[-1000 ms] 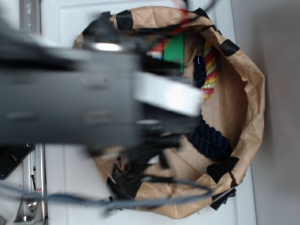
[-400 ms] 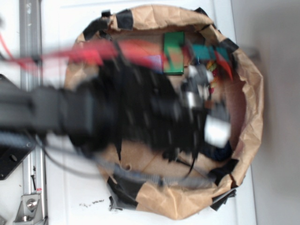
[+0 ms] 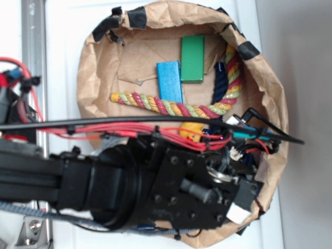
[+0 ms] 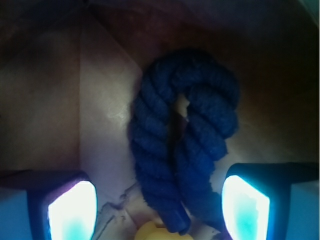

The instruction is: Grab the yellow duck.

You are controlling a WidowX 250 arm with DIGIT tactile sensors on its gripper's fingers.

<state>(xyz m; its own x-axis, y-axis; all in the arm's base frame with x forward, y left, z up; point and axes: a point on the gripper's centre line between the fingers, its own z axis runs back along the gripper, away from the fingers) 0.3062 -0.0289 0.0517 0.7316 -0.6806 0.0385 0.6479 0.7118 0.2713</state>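
Wrist view shows the tool (image 4: 160,207) open over blue rope (image 4: 182,145); it should shift back until the duck (image 4: 157,231) sits between its fingers.

This looks like a robotics lab bench rather than a home. A white counter (image 3: 67,41) carries a metal mounting rail (image 3: 32,31) down the left edge of the frame, with a black robot arm (image 3: 104,181) trailing bundled red wires (image 3: 124,129) across the lower half. The props sit in a makeshift brown paper bin (image 3: 270,93) patched with black tape (image 3: 137,19), holding toy blocks and braided rope (image 3: 171,107).
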